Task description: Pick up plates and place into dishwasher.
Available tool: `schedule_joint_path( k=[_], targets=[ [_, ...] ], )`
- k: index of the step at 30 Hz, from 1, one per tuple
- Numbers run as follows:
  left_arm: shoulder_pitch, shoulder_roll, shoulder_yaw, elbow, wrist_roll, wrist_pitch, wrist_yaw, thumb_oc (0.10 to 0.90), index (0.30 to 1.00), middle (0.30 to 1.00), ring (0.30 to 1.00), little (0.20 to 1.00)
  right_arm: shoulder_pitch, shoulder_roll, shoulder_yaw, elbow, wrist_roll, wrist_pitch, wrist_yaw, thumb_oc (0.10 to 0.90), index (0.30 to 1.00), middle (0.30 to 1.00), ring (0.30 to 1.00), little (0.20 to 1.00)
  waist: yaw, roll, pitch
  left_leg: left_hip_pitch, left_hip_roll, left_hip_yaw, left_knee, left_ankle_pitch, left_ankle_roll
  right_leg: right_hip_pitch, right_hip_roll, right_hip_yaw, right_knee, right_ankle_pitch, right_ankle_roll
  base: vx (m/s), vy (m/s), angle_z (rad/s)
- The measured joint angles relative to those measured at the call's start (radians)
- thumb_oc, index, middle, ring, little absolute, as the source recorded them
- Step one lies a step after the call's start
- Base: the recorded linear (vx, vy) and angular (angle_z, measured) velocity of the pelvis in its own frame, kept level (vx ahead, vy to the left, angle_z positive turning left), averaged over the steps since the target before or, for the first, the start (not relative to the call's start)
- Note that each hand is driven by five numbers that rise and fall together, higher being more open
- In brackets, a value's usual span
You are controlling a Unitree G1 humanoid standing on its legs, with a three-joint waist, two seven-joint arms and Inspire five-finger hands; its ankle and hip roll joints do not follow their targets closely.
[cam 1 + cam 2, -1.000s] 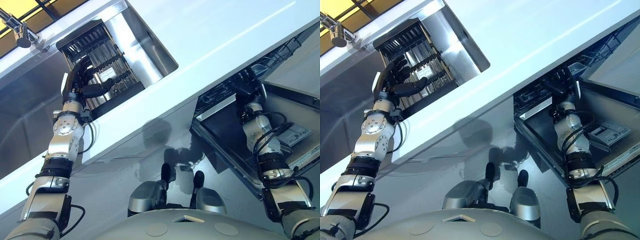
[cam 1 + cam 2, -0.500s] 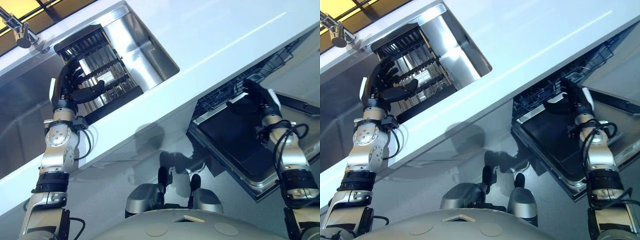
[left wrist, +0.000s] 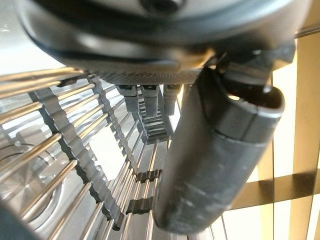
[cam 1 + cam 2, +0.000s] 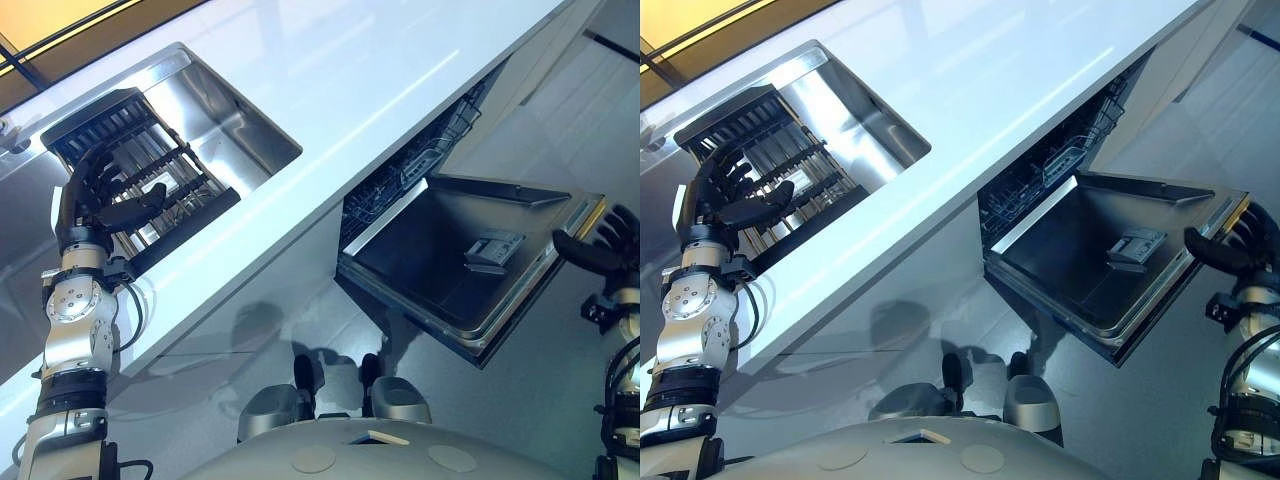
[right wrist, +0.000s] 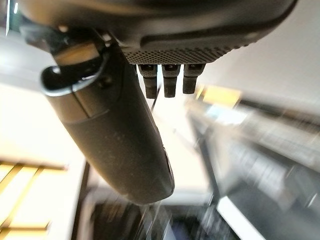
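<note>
Since the earlier frame, the right hand has withdrawn from the dishwasher and is now hanging just past the lowered door's outer edge, fingers loosely spread, holding nothing. Left hand is hovering over the dish rack in the sink, fingers relaxed. Plates cannot be made out, possibly hidden among the bars.

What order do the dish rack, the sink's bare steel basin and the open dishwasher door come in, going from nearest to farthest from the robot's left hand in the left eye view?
From the left hand:
1. Dish rack: in the sink, right at the fingers.
2. Bare steel basin: just past the rack, toward the robot's right.
3. Dishwasher door: folded down below the counter, far on the robot's right.
</note>
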Motion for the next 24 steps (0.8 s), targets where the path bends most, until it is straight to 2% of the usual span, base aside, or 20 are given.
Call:
schedule_joint_path(
  k=[4, 7, 10, 14, 15, 17, 19, 20, 22, 24],
  targets=[
    [0.01, 0.0, -0.006, 0.009, -0.019, -0.011, 0.017, 0.8, 0.9, 0.9, 0.9, 0.9, -0.005, 0.062, -0.002, 0.045, 0.008, -0.084, -0.155, 0.8, 0.9, 0.9, 0.9, 0.9, -0.004, 0.009, -0.005, 0.0, 0.001, 0.003, 0.0, -0.001, -0.001, 0.0, 0.001, 0.0, -0.001, 0.0, 0.0, -0.02, -0.071, -0.02],
    [0.009, -0.001, -0.022, 0.04, -0.07, -0.039, 0.044, 0.8, 0.9, 0.9, 0.9, 0.9, -0.015, 0.09, 0.0, 0.071, 0.008, -0.118, -0.207, 0.8, 0.9, 0.9, 0.9, 0.9, -0.005, 0.023, -0.011, -0.001, 0.001, 0.014, 0.0, -0.002, 0.0, -0.01, -0.001, 0.001, 0.004, 0.0, 0.0, -0.06, -0.024, -0.08],
    [0.008, -0.009, -0.033, 0.071, -0.155, -0.077, 0.089, 0.8, 0.9, 0.9, 0.9, 0.9, -0.041, 0.091, 0.0, 0.123, 0.044, -0.163, -0.243, 0.8, 0.9, 0.9, 0.9, 0.9, -0.001, 0.062, -0.003, -0.017, 0.001, 0.029, 0.001, -0.001, 0.001, -0.045, -0.002, 0.018, 0.025, -0.001, 0.0, -0.14, 0.011, -0.15],
    [-0.039, -0.035, -0.033, 0.085, -0.279, -0.161, 0.175, 0.8, 0.9, 0.9, 0.9, 0.9, -0.096, 0.068, -0.001, 0.231, 0.162, -0.179, -0.267, 0.8, 0.9, 0.9, 0.9, 0.9, -0.006, 0.13, 0.036, -0.145, -0.001, 0.027, 0.087, -0.006, 0.004, -0.164, -0.008, 0.019, 0.101, -0.005, -0.001, -0.28, -0.047, 0.01],
    [-0.071, -0.037, -0.033, 0.09, -0.3, -0.181, 0.189, 0.8, 0.9, 0.9, 0.9, 0.9, -0.127, 0.064, -0.001, 0.272, 0.2, -0.182, -0.27, 0.8, 0.9, 0.9, 0.9, 0.9, -0.005, 0.142, 0.059, -0.194, 0.0, 0.022, 0.134, -0.013, -0.001, -0.208, -0.012, 0.015, 0.142, -0.014, -0.005, -0.26, -0.112, 0.05],
    [-0.141, -0.037, -0.034, 0.109, -0.332, -0.204, 0.21, 0.8, 0.9, 0.9, 0.9, 0.9, -0.171, 0.063, -0.001, 0.326, 0.271, -0.185, -0.267, 0.8, 0.9, 0.9, 0.9, 0.9, 0.002, 0.148, 0.1, -0.271, -0.002, 0.024, 0.228, -0.031, -0.014, -0.293, -0.024, 0.014, 0.26, -0.056, -0.012, -0.21, -0.093, 0.1],
    [-0.24, -0.015, -0.033, 0.119, -0.37, -0.213, 0.228, 0.8, 0.9, 0.9, 0.9, 0.9, -0.214, 0.062, -0.005, 0.356, 0.363, -0.192, -0.256, 0.8, 0.9, 0.9, 0.9, 0.9, 0.006, 0.147, 0.166, -0.369, -0.01, 0.023, 0.371, -0.089, 0.001, -0.421, -0.048, 0.016, 0.473, -0.143, -0.027, -0.11, -0.08, 0.2],
    [-0.262, -0.002, -0.032, 0.121, -0.377, -0.215, 0.234, 0.8, 0.9, 0.9, 0.9, 0.9, -0.227, 0.061, -0.013, 0.358, 0.406, -0.198, -0.229, 0.8, 0.9, 0.9, 0.9, 0.9, 0.012, 0.147, 0.181, -0.398, -0.012, 0.025, 0.417, -0.113, -0.011, -0.458, -0.056, 0.021, 0.534, -0.175, -0.035, -0.05, -0.046, 0.13],
    [-0.301, 0.027, -0.018, 0.134, -0.394, -0.224, 0.258, 0.8, 0.9, 0.9, 0.9, 0.9, -0.232, 0.065, -0.031, 0.368, 0.532, -0.205, -0.106, 0.8, 0.9, 0.9, 0.9, 0.9, 0.011, 0.145, 0.199, -0.473, -0.016, 0.023, 0.539, -0.165, -0.01, -0.535, -0.072, 0.031, 0.668, -0.234, -0.041, -0.03, -0.008, 0.08],
    [-0.314, 0.051, -0.014, 0.134, -0.395, -0.225, 0.264, 0.8, 0.9, 0.9, 0.9, 0.9, -0.216, 0.073, -0.031, 0.369, 0.644, -0.199, 0.065, 0.8, 0.9, 0.9, 0.9, 0.9, 0.013, 0.142, 0.201, -0.546, -0.018, 0.017, 0.664, -0.215, -0.017, -0.612, -0.086, 0.046, 0.802, -0.294, -0.053, -0.02, 0.002, 0.08]
  ],
)
